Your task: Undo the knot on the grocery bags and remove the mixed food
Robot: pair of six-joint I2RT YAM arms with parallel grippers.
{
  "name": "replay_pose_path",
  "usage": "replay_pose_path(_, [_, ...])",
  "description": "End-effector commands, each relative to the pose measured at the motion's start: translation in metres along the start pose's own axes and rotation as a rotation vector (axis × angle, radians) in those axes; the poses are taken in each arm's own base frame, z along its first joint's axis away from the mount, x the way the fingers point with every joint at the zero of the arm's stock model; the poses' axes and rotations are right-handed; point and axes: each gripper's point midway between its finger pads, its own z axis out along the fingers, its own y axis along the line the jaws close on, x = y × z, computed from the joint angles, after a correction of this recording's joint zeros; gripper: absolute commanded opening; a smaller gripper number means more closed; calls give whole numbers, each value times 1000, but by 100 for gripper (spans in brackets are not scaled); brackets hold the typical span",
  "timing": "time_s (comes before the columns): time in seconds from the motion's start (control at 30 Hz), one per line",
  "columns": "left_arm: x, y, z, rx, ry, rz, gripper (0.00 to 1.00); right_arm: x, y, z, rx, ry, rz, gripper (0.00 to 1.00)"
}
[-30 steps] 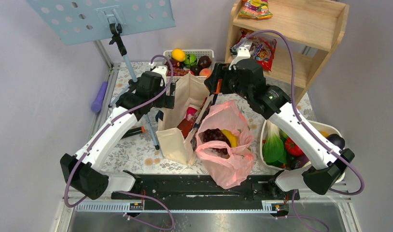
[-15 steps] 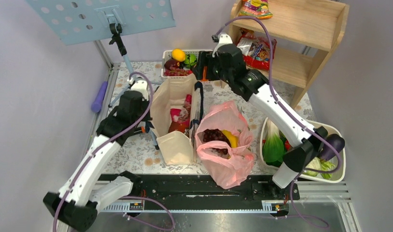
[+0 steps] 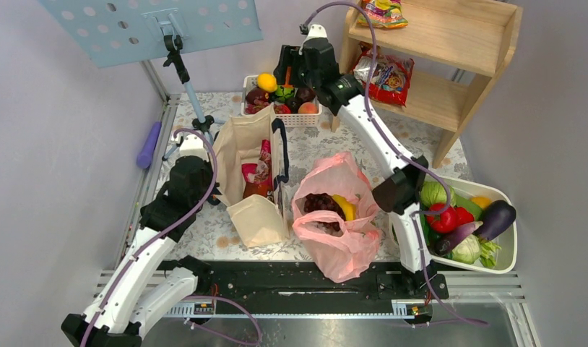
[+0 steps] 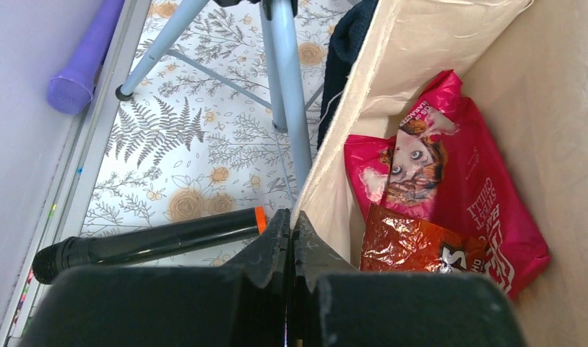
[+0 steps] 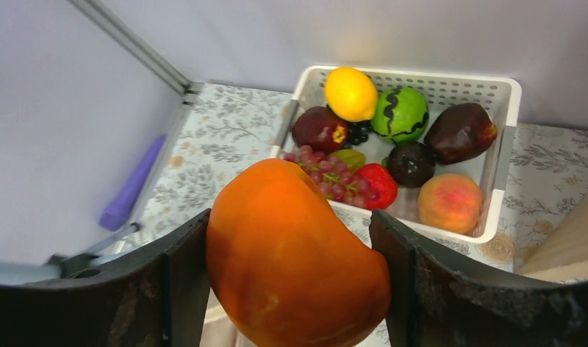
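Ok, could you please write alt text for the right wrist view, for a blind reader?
The right tool grips a large smooth orange fruit between its two dark fingers. Behind it, on a floral tablecloth, a white basket holds a lemon, a peach, red grapes and other fruit.

grocery bag (image 3: 339, 242): pink | tote (image 3: 258, 217): beige (handles (image 4: 345, 72) navy) | table cover (image 4: 175, 144): floral | fruit (image 5: 295, 260): orange
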Motion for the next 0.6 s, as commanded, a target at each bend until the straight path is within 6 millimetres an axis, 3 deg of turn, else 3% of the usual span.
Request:
replay_pose_path(0.0, [-42,17,-5,-86,-185,-74,0,5,-30,35,74,-20,-27,24])
replay_pose_path(0.33, [-36,5,4,-33,-141,-53,0,42,-79,105,135,-58,-102,29])
replay_pose_path(0.57, [-33,-3,8,5,-117,-48,0,58,-110,131,172,-73,-105,40])
